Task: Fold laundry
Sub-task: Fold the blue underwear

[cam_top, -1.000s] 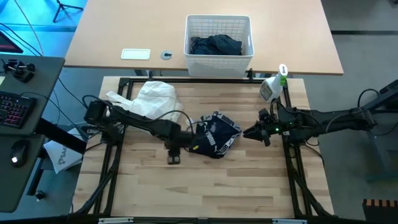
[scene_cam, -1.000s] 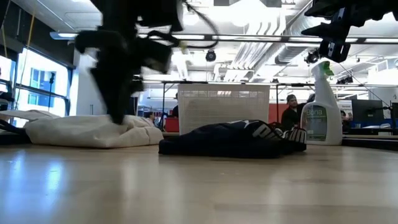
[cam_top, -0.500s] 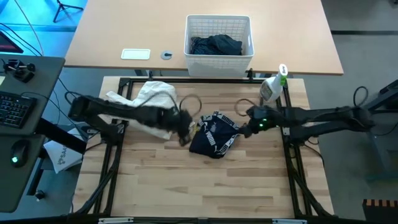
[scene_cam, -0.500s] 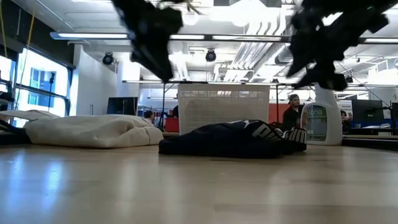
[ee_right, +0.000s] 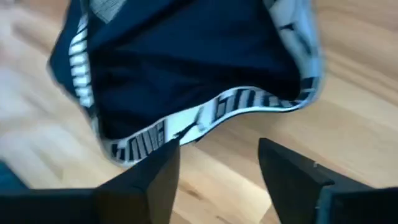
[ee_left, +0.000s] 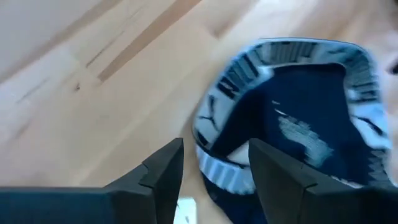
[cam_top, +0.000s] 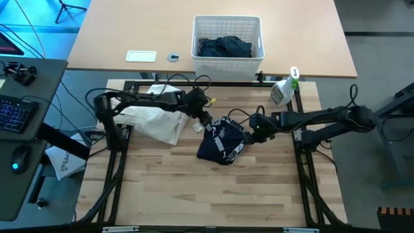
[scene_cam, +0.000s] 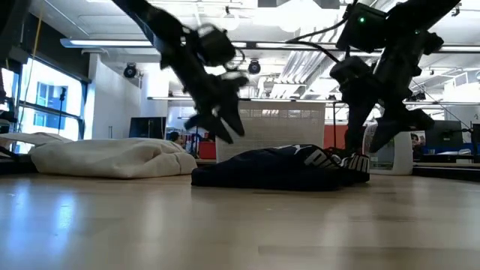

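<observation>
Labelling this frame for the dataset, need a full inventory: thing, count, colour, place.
dark garment: 1, navy with white patterned band, middle of the wooden table
pale cloth: 1, white, bunched on the table's left part, under the left arm
basket: 1, white lattice, on the far desk
clothes in basket: dark pile, count unclear
spray bottle: 1, white with green top, far right corner of the table
flat tag: 1, white, far desk
small round thing: 1, grey, far desk
left pincer: open, above the garment's left edge
right pincer: open, at the garment's right edge
</observation>
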`<control>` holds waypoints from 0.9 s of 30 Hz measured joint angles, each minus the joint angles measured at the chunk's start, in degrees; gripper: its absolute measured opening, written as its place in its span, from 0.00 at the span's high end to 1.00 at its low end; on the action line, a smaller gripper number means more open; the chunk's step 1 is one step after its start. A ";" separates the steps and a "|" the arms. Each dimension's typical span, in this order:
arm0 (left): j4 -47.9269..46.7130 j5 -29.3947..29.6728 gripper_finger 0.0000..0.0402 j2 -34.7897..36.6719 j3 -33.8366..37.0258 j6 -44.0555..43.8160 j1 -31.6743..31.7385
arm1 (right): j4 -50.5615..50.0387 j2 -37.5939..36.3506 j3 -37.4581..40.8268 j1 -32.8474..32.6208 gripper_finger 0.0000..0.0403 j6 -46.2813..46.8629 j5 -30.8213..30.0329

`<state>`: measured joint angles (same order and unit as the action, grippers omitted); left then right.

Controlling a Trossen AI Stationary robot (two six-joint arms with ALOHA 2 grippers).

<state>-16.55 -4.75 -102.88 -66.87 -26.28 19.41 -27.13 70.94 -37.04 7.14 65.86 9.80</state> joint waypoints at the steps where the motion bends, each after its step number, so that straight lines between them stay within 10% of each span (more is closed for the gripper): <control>1: 0.77 0.02 0.57 -1.30 0.00 -1.10 0.28 | -0.11 0.00 0.00 -0.13 0.45 0.94 -0.84; 9: 5.05 -3.97 0.62 -9.56 0.03 -4.13 0.99 | 10.26 -0.02 5.44 0.00 0.42 8.20 -5.01; 18: 8.56 -6.68 0.98 -10.11 0.02 0.34 0.05 | 14.31 1.64 10.18 0.00 0.65 10.21 -7.96; 27: 0.40 8.20 1.00 5.40 -4.60 9.21 -2.37 | 6.42 -1.72 3.01 1.45 0.97 -1.86 -12.15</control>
<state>-16.16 3.45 -97.47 -71.47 -17.08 17.04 -20.71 69.22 -34.03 8.59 64.00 -2.35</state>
